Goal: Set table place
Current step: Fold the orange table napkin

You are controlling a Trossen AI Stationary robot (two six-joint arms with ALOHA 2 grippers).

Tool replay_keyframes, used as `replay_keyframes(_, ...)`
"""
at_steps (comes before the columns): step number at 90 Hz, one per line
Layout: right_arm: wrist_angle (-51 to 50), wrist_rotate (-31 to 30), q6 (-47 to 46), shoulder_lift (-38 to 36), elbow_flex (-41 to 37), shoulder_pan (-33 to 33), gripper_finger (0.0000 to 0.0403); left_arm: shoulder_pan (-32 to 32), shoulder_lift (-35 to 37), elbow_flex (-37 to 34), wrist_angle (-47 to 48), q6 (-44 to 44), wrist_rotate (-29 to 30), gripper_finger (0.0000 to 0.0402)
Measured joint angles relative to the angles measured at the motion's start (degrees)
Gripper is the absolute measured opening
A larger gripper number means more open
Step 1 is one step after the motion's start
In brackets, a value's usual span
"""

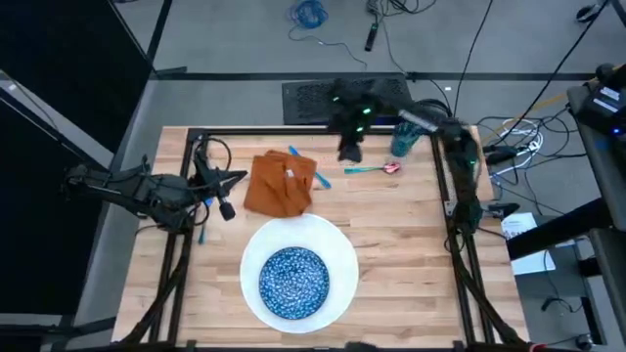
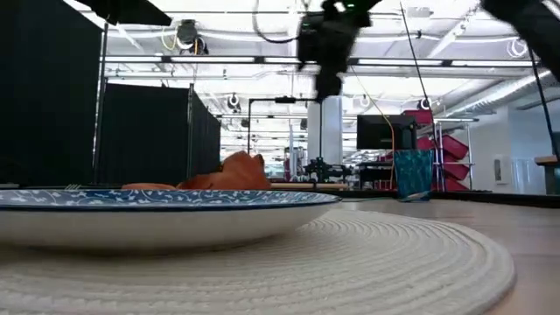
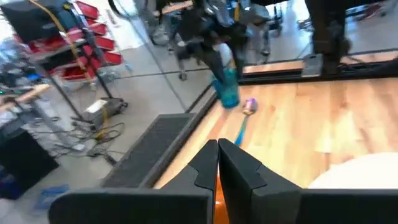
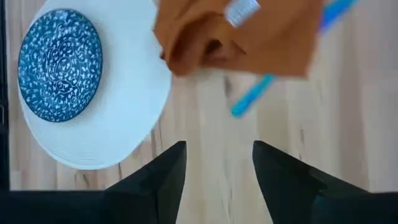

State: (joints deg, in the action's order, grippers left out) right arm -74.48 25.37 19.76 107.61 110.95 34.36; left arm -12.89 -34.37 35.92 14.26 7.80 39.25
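A white round placemat (image 1: 337, 256) lies near the table's front edge with the blue speckled bowl (image 1: 293, 281) on it. Behind it the orange napkin (image 1: 281, 184) lies crumpled on the wood, with light-blue cutlery (image 1: 321, 180) sticking out from under it. A light-blue spoon (image 1: 368, 170) lies to the napkin's right. The teal cup (image 1: 404, 141) stands at the far right. My right gripper (image 4: 217, 155) hangs open, high over the far middle (image 2: 328, 52), with the napkin and cutlery below it. My left gripper (image 3: 217, 155) is shut beside the napkin's left edge (image 1: 227, 200).
The table's black rail frame (image 1: 191, 147) runs along the sides, and both arms reach in over it. A thin blue piece (image 1: 202, 231) shows beneath my left arm. Bare wood lies to the right of the placemat (image 1: 411, 254). Cables and a floor mat lie beyond the far edge.
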Motion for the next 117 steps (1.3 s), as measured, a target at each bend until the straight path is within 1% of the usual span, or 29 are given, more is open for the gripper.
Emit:
replay_keyframes(8, 10.82, 0.26, -3.58, -9.83, -12.29, 2.70, 0.0163, -0.02, -0.36, 0.00, 0.55, -1.49, -0.73, 0.0000)
replay_keyframes(15, 26.95, 0.46, -10.18, -18.20, -25.46, 3.90, 0.0161, -0.02, -0.93, 0.00, 0.81, -3.07, -1.47, 0.0000)
replay_keyframes(23, 49.19, 1.35, -21.56, -26.02, -41.83, 3.61, 0.0160, 0.00, -2.28, 0.00, 0.30, -4.55, -1.93, 0.0000)
replay_keyframes(29, 63.49, 2.75, -29.72, -29.68, -52.38, 2.49, 0.0160, 0.16, -3.69, 0.00, -1.76, -5.62, -2.02, 0.0000)
replay_keyframes(33, 70.81, 4.07, -33.47, -31.14, -58.09, 1.66, 0.0160, 0.76, -5.61, 0.00, -4.30, -6.00, -2.02, 0.0000)
replay_keyframes(40, 79.38, 4.69, -37.89, -32.99, -65.35, 0.22, 0.0160, 3.32, -10.61, 0.02, -10.86, -6.07, -2.04, 0.0000)
replay_keyframes(45, 83.99, 4.58, -39.51, -33.96, -68.44, -0.69, 0.0160, 6.10, -14.63, 0.12, -15.12, -7.53, -2.56, 0.0000)
replay_keyframes(49, 85.65, 3.90, -40.30, -34.37, -69.94, -1.40, 0.0160, 9.35, -18.08, 0.99, -16.35, -11.14, -3.73, 0.0000)
replay_keyframes(53, 85.87, 2.95, -40.55, -34.53, -70.87, -2.27, 0.0160, 13.63, -21.61, 3.08, -16.55, -18.02, -4.91, 0.0000)
replay_keyframes(57, 85.59, 2.31, -40.18, -34.53, -71.26, -3.32, 0.0160, 18.23, -24.69, 5.46, -16.35, -22.48, -10.39, 0.0000)
replay_keyframes(62, 85.69, 1.90, -38.84, -34.55, -71.44, -4.80, 0.0160, 23.58, -28.58, 8.05, -14.61, -24.29, -19.51, 0.0000)
replay_keyframes(68, 85.98, 1.64, -36.42, -34.57, -71.42, -6.34, 0.0160, 28.46, -34.08, 11.27, -14.14, -25.52, -26.52, 0.0000)
replay_keyframes(81, 85.29, 1.46, -32.38, -34.57, -71.42, -8.52, 0.0160, 35.44, -45.55, 19.71, -9.78, -26.46, -35.34, 0.0000)
replay_keyframes(89, 83.70, 1.30, -30.48, -34.78, -71.42, -9.27, 0.0160, 37.32, -52.37, 25.38, -4.70, -26.46, -38.54, 0.0000)
replay_keyframes(96, 82.34, -0.13, -28.13, -36.09, -71.42, -9.57, 0.0160, 37.69, -57.75, 29.80, 0.00, -25.22, -40.82, 0.0000)
replay_keyframes(106, 77.09, -3.82, -23.83, -40.17, -71.42, -8.02, 0.0160, 37.69, -63.79, 35.72, 4.95, -21.57, -41.34, 0.0000)
replay_keyframes(117, 72.37, -4.42, -22.31, -45.96, -71.42, -6.07, 0.0160, 37.73, -69.50, 40.46, 7.67, -17.67, -41.10, 0.0000)
